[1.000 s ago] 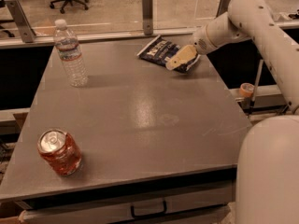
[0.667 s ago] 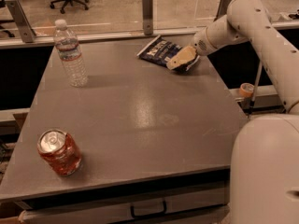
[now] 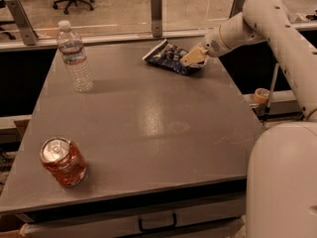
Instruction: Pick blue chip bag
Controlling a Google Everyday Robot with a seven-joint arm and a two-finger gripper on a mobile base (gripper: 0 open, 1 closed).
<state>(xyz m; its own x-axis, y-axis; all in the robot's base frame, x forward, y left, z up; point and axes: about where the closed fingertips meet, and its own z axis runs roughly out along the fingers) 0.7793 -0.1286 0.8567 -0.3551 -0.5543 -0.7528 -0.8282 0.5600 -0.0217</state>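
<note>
Found blue chip bag [image 3: 167, 57] lying at 1 o'clock on the grey table [image 3: 148, 118], near the far edge. Found gripper [image 3: 192, 58] at the bag's 3 o'clock end, touching it, carried on a white arm [image 3: 267, 24] reaching in from 2 o'clock. Cannot tell whether jaws are spread, pressed together or pinching the bag. Noted clear water bottle [image 3: 74, 58] upright at 10 o'clock, well apart from the bag. Noted red soda can [image 3: 63, 161] upright at 8 o'clock, near the front edge.

No legible text — blue chip bag [image 3: 166, 56] lettering, bottle [image 3: 75, 53] label unreadable; jaws at bag's edge.
</note>
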